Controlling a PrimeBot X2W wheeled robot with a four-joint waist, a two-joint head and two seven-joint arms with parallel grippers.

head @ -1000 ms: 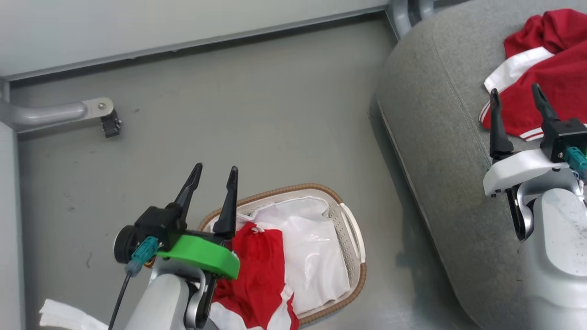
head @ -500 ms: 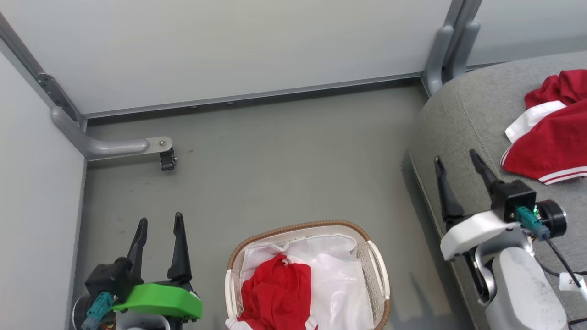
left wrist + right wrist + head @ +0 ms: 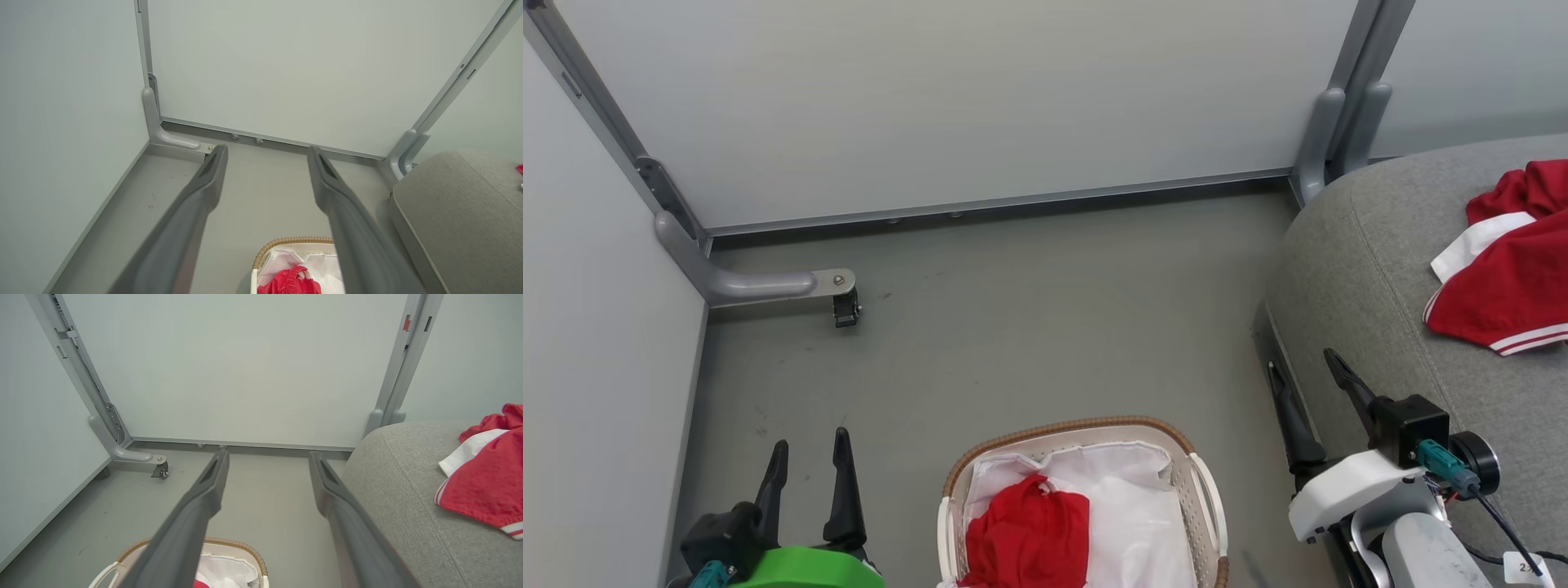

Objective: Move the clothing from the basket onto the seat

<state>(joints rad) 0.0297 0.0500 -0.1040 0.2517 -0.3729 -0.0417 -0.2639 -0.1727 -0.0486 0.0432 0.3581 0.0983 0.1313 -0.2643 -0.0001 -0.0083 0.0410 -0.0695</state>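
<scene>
Head view, A's entry: a crumpled red sports garment (image 3: 1029,535) lies in the left half of the oval cream perforated plastic basket with a brown woven rim (image 3: 1078,426), on top of a shiny white plastic liner (image 3: 1143,514). A second red garment with a white panel and striped trim (image 3: 1503,286) is on the large grey fabric seat cushion (image 3: 1356,269).

B: Pincer state?

A: Left gripper (image 3: 810,439) has its fingers spread wide and holds nothing. It is low on the left, beside the basket and not touching it. Right gripper (image 3: 1303,362) is also spread and empty, at the seat's front edge, to the right of the basket.

B: Handling estimate?

A: Soft, light and limp. I expect it to drape and trail when lifted. The slick liner underneath could come up with it. Best hold is probably the raised, bunched fold at the top of the heap, pinching cloth only.

B: Position relative to the pincers?

A: The garment sits to the right of the left gripper, which looks the nearer one. Neither touches it.
</scene>
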